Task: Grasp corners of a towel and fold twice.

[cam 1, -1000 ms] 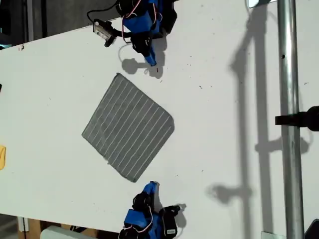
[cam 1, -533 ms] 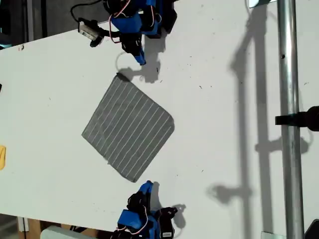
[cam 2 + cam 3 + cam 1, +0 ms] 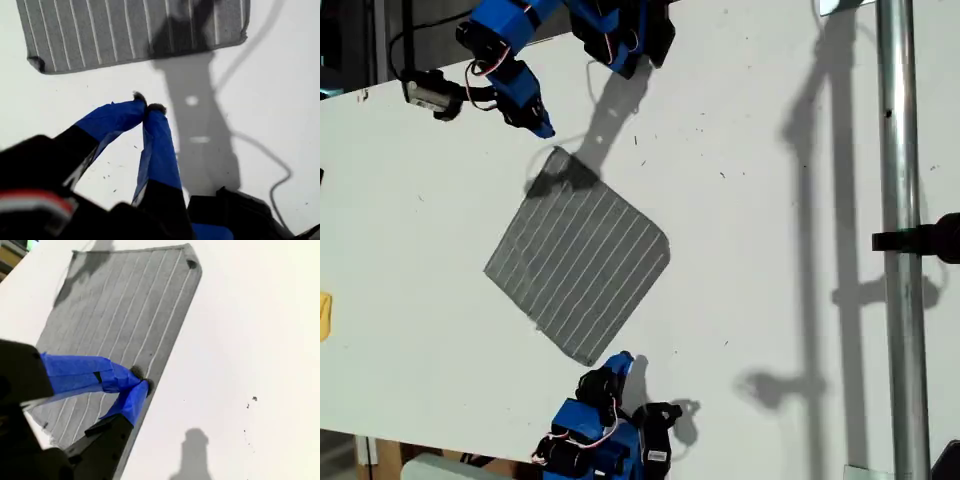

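A grey towel (image 3: 578, 258) with thin white stripes lies flat, turned like a diamond, on the white table (image 3: 770, 300). Its rounded corners point up (image 3: 557, 153), right (image 3: 665, 245), down (image 3: 585, 360) and left (image 3: 488, 270) in the exterior view. My first gripper (image 3: 545, 130) (image 3: 147, 107) is shut and hovers just off the upper corner, over bare table, with the towel (image 3: 130, 30) ahead of it. My second gripper (image 3: 625, 360) (image 3: 140, 382) is shut beside the lower corner, its tips over the towel's (image 3: 115, 325) edge with nothing visibly held.
A metal pole (image 3: 900, 250) with a black clamp (image 3: 920, 238) runs down the exterior view's right. A yellow object (image 3: 324, 315) sits at that view's left edge. The first arm's shadow (image 3: 560, 178) falls on the towel's upper corner.
The first arm has swung toward the exterior view's left, bringing its gripper near the towel's upper corner and its shadow onto the cloth. The second arm shifted slightly. The towel has not moved.
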{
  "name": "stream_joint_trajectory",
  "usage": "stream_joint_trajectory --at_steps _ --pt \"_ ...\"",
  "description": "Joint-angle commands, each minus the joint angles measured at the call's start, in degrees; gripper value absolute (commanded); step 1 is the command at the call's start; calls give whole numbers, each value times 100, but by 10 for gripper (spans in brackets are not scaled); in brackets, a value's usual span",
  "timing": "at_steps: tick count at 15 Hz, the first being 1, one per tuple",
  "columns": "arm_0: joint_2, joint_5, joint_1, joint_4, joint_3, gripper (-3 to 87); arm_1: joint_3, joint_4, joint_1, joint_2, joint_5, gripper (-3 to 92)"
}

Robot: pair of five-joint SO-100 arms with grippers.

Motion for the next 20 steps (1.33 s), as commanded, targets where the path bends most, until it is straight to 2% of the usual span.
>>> stream_joint_trajectory --at_steps 1,3,4,6,9,14,20 --pt "-562 26 185 -53 -773 -27 -1099 167 492 -659 -606 -3" --pt "-923 97 246 -79 -1107 -27 -1468 70 870 -1055 -1002 -3" --pt "-1037 176 246 -79 -1239 -27 -1494 -62 949 -1143 -1011 32" --pt "-1239 246 272 -88 -1459 -27 -1626 44 1072 -1547 -1072 252" --pt "-1644 325 316 0 -1837 -27 -1564 -105 1195 -2004 -1371 366" --pt "-1819 431 299 26 -2065 -27 -782 -1020 1310 -2320 -2136 407" --pt "-2496 633 211 431 -2988 -27 176 -1951 1547 -2549 -2435 413"
